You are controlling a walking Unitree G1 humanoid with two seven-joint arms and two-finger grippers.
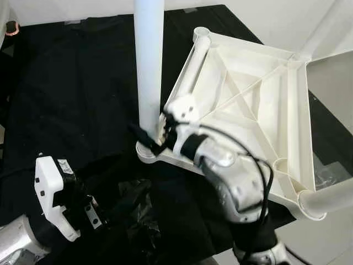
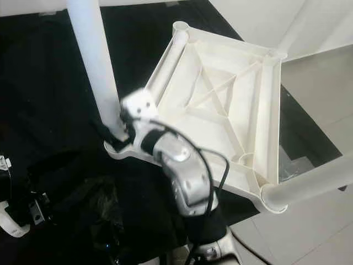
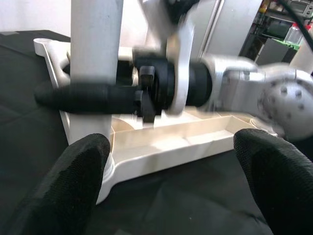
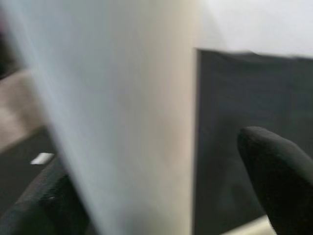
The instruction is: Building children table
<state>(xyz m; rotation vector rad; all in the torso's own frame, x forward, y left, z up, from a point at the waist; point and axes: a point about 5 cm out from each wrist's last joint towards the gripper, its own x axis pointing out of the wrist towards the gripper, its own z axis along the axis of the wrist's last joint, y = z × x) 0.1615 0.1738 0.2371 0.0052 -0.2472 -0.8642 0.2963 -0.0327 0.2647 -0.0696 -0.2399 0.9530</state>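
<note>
The white plastic table top (image 1: 248, 105) lies upside down on a black cloth. A white leg (image 1: 149, 61) stands upright in its near-left corner socket. My right gripper (image 1: 144, 137) is at the foot of this leg, open. The leg (image 4: 127, 112) sits between its fingers, and a gap shows beside one fingertip (image 4: 274, 171). The left wrist view shows one right finger (image 3: 88, 98) crossing the front of the leg. My left gripper (image 3: 171, 186) is low at the near left (image 1: 88, 212), open and holding nothing, facing that corner.
Two more white legs (image 1: 331, 201) (image 1: 325, 27) stick out of the table top's right-hand corners. Crumpled black plastic (image 1: 138, 215) lies on the cloth between my arms. Pale floor (image 1: 331, 77) shows to the right of the cloth.
</note>
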